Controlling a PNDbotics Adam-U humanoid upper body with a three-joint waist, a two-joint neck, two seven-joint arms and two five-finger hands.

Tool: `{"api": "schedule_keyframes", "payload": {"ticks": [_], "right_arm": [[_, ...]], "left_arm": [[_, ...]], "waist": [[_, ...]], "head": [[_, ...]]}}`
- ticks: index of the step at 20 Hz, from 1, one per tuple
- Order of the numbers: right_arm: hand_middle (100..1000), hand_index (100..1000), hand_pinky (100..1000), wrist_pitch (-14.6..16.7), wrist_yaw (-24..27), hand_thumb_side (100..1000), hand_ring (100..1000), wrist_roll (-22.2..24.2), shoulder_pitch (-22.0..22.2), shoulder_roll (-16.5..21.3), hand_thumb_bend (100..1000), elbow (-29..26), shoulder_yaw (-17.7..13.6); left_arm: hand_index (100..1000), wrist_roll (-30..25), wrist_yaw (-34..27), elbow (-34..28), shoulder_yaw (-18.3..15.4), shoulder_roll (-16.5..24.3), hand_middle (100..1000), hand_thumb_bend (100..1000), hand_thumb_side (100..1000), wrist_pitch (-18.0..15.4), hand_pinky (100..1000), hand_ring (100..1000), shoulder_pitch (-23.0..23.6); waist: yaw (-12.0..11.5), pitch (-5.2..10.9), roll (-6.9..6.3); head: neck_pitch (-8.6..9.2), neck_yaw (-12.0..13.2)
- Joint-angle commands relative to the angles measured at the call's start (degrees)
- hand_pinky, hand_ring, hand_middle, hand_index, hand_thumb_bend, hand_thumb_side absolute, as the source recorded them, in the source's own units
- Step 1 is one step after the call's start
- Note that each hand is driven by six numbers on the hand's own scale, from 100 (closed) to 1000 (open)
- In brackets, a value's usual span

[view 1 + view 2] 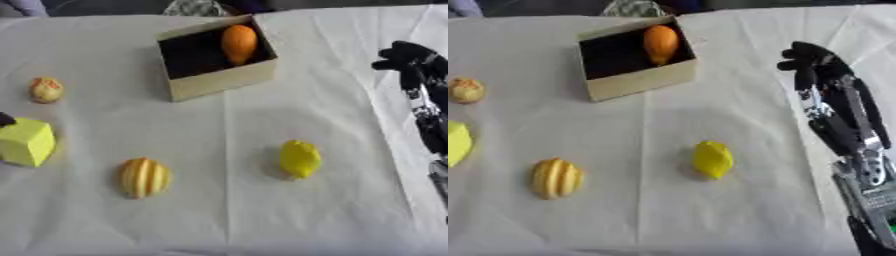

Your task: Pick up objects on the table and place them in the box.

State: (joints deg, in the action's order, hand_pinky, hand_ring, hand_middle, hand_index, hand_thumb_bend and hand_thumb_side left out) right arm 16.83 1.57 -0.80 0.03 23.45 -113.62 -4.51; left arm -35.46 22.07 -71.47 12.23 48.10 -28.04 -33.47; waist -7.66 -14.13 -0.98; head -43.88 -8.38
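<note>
Right hand (808, 61) hovers right of the box (219, 80), fingers curled, holding nothing; orange fruit (239, 43) inside, lemon (299, 158) on the worktop (227, 210).

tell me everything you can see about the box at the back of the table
The box is a small open-topped carton with pale tan walls that look like cardboard and a dark inside. It stands upright on the white cloth at the far middle of the table, turned askew so one corner points toward the camera. An orange fruit lies inside, against the right far wall. No hand touches it; the right hand is off to its right.
</note>
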Motion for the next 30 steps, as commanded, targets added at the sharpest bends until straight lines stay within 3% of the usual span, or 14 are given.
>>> {"api": "schedule_keyframes", "payload": {"ticks": [1,5,10,17,26,30], "right_arm": [[747,852,969,-0.27,-0.32,679,746,0.05,-0.20,0.59,100,-0.97,0.03],[747,852,970,-0.35,-0.21,679,746,0.17,-0.13,0.61,100,-0.97,0.07],[747,852,971,-0.63,-0.12,682,746,0.17,-0.06,0.33,100,-0.97,0.02],[746,852,973,-1.07,0.13,684,746,0.42,-0.35,0.14,100,-0.97,0.18],[745,852,975,-1.21,0.66,684,745,0.54,-0.84,0.00,100,-0.97,0.22],[745,852,976,-1.63,0.58,687,745,0.44,-0.90,-0.36,100,-0.97,0.21]], "left_arm": [[849,-2.71,-1.00,-5.88,-2.83,3.74,722,564,100,-2.30,859,856,-0.45],[859,-2.22,-0.65,-7.35,-3.47,3.69,742,590,100,-0.11,868,872,-1.16],[901,-3.58,3.13,-3.17,-1.93,2.46,809,666,100,0.30,911,931,-2.68],[907,-4.18,9.10,5.18,0.02,-0.94,831,716,100,-3.92,926,954,-7.20],[907,-4.82,13.29,11.26,1.83,-5.09,835,744,100,-8.84,922,957,-10.89],[893,-5.14,16.02,13.35,2.28,-5.88,819,707,100,-9.67,917,947,-11.06]], "waist": [[-0.11,0.09,-0.49],[-0.16,0.31,-0.49],[0.04,0.37,-0.53],[0.26,0.30,-0.60],[0.71,0.06,-0.63],[0.85,-0.11,-0.66]], "head": [[-0.23,0.05],[-0.23,0.24],[-0.23,0.34],[-0.23,0.67],[-0.23,1.04],[-0.23,1.20]]}}
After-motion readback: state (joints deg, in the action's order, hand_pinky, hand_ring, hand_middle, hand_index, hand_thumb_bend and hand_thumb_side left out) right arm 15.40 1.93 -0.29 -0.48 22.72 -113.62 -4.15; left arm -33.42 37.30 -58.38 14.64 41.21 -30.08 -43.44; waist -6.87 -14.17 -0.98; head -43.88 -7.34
